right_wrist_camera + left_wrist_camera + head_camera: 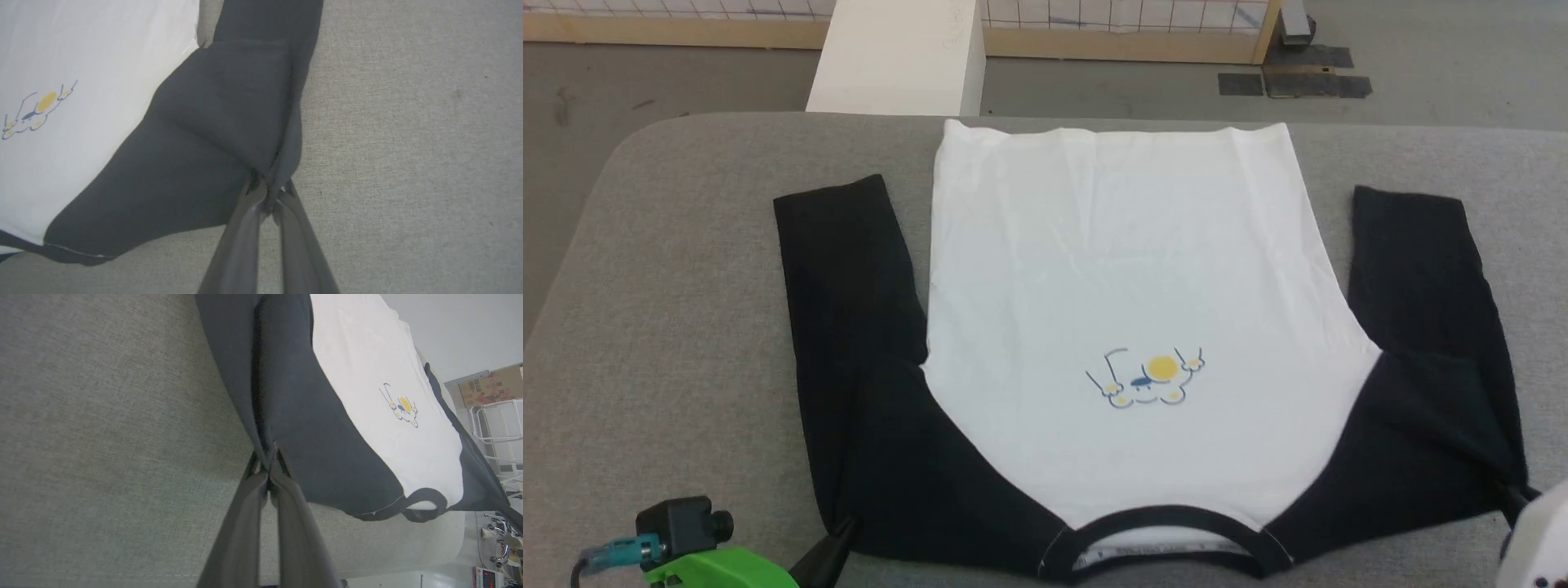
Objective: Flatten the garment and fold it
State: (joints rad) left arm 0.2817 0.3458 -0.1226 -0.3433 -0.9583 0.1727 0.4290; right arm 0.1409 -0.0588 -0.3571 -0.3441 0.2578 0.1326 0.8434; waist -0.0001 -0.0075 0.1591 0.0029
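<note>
The garment (1111, 278), a white T-shirt with black sleeves and a small blue-and-yellow print, lies spread face up on the grey table, neckband toward me and hem at the far edge. Both black sleeves run up alongside the body. My left gripper (840, 535) is shut on the black fabric at the near-left shoulder corner; the left wrist view shows its fingertips (267, 467) pinching a fold of the garment (310, 428). My right gripper (1512, 494) is shut on the near-right shoulder corner, its fingertips (267, 192) clamped on a bunched fold of the garment (196, 134).
The grey cloth-covered table (670, 327) has rounded corners and bare room left and right of the shirt. Beyond its far edge stand a white block (898, 57) and a wooden-framed mesh fence (1127, 33) on the floor. A cardboard box (490, 386) and metal rack show far off.
</note>
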